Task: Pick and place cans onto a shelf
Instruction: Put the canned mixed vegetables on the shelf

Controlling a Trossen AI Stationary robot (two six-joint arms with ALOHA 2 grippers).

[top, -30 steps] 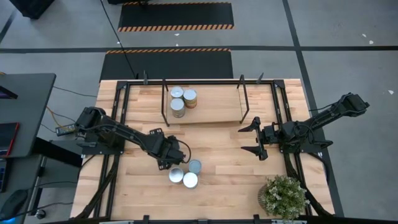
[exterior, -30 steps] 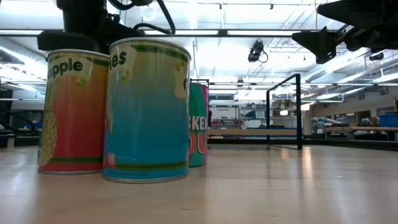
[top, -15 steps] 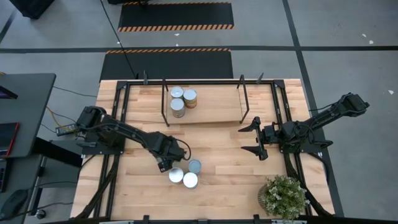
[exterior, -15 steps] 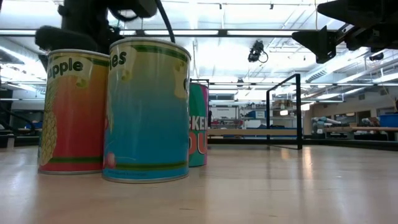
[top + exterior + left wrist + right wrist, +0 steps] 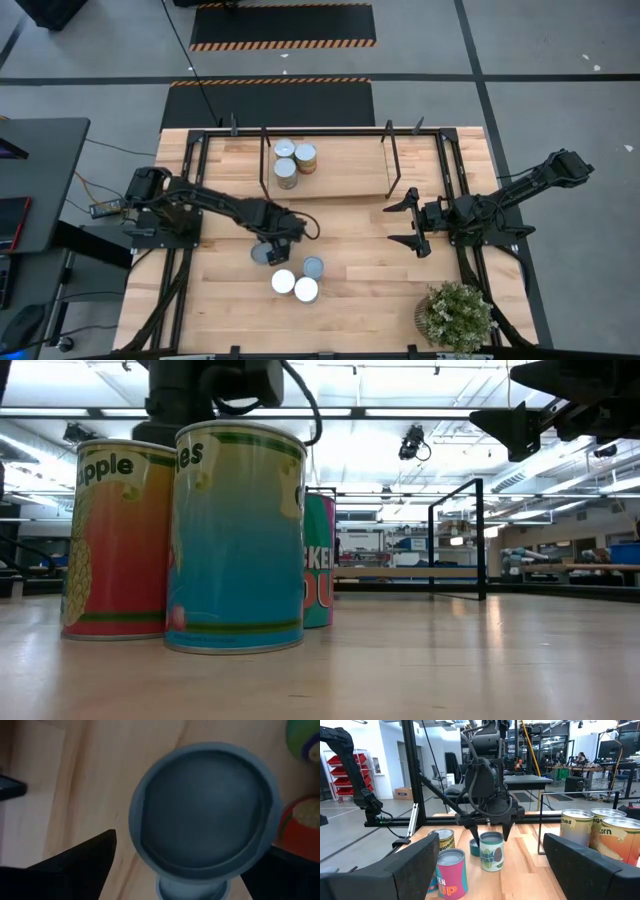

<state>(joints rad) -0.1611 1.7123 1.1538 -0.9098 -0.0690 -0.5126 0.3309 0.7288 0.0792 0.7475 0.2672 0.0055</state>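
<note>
Five cans stand upright on the tabletop: two with blue-grey tops (image 5: 261, 254), and a cluster of three (image 5: 300, 280) nearer the front edge. My left gripper (image 5: 490, 836) points straight down over one blue-grey-topped can (image 5: 205, 810). It is open, with one finger on each side of the can's top, and I see no touch. Three more cans (image 5: 290, 158) stand on the left part of the shelf (image 5: 350, 165). My right gripper (image 5: 405, 222) waits open and level at the table's right, holding nothing.
A potted plant (image 5: 457, 315) stands at the near right corner. The shelf's black rod uprights (image 5: 390, 160) rise around its board, and the board's right part is bare wood. In the low view the cluster of three cans (image 5: 235, 535) stands close to the camera.
My left gripper has moved down and a little right, tipping to point straight down. A blue-grey-topped can, covered by the arm before, now shows beside it. The other cans and my right arm have stayed still.
</note>
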